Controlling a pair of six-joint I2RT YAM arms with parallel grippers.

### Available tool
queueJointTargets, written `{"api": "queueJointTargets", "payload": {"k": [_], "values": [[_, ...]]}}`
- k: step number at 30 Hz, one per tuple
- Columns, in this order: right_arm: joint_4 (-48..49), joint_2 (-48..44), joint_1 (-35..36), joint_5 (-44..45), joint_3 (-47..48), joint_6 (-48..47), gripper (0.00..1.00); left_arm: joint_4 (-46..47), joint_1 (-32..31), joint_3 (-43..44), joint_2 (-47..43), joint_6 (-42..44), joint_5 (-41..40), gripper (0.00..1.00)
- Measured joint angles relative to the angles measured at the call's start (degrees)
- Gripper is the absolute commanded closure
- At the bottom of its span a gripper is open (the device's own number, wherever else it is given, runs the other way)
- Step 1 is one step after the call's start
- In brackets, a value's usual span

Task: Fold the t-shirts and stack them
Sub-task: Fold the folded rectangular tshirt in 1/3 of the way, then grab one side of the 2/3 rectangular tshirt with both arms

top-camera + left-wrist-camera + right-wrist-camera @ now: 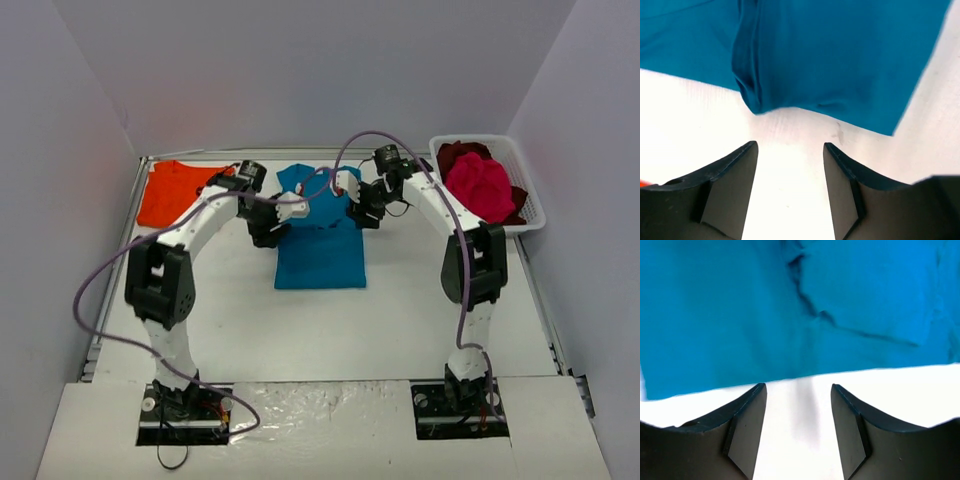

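While both arms lean in over it, the teal-blue t-shirt lies flat near the middle of the white tabletop. In the overhead view its lower half forms a neat rectangle, and its upper end at 12 o'clock is looser and uneven. The left wrist camera shows a thick rolled fold running down to the cloth's near edge. The right wrist camera shows a loose flap of cloth folded over on top of the shirt.

The left gripper sits at the shirt's 10 o'clock side, its dark fingers spread wide with nothing between them. It is over bare tabletop just short of the cloth's edge. The right gripper sits at the shirt's 2 o'clock side, likewise spread wide and empty, with its fingertips close to the side edge but not on it.

Well apart from the teal shirt, at 10 o'clock on the tabletop, the orange t-shirt lies spread against the left wall. At 2 o'clock, a white slotted basket stands in the far right corner. It holds the magenta-pink t-shirt heaped on top and the dark red t-shirt bunched beneath and behind it. Purple cables loop from each arm down to the bases at 6 o'clock.
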Motion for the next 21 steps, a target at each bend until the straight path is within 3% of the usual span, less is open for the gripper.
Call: {"api": "queueJointTargets", "payload": {"k": [8,15,21], "values": [[1.6,-19.6,0.1,-3.7,-19.9,4.5,0.49,10.2,-8.4,-27.5,-25.3,0.7,-2.5,0.46],[4.3,-26.1,3.4,-5.0,-34.8,8.4,0.49,19.5,-14.2,-43.6,-27.3,-0.2,-7.1,0.46],[7.0,-26.1,4.3,-5.1,-39.7,10.5,0.5,28.9,-14.4,-48.0,-27.3,-1.6,-10.1,0.46]]}}
